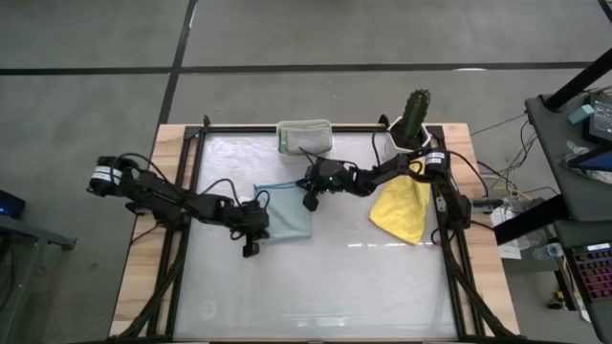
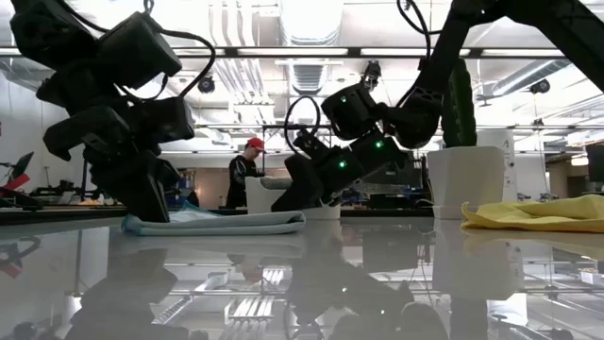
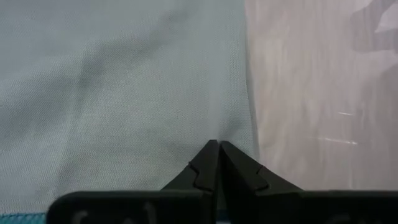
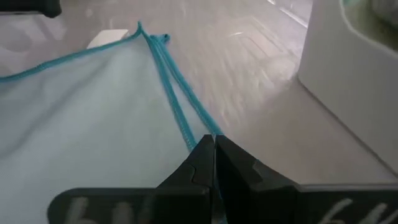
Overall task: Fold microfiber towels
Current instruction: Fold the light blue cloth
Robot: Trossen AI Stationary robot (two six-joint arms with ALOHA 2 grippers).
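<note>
Pale blue-grey towel (image 1: 285, 210) lies just in front of the white tub (image 1: 304, 136). Left gripper (image 1: 251, 232) pinched shut on its near edge, right gripper (image 1: 311, 196) on its tub-side corner. Risk: thin bites — uneven lift slips a hem, fold skews.

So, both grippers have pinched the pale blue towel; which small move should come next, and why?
Probably lift both pinched edges together and carry them across. The left gripper and right gripper are shut on opposite edges of the pale blue-grey towel, which lies flat on the table.
</note>
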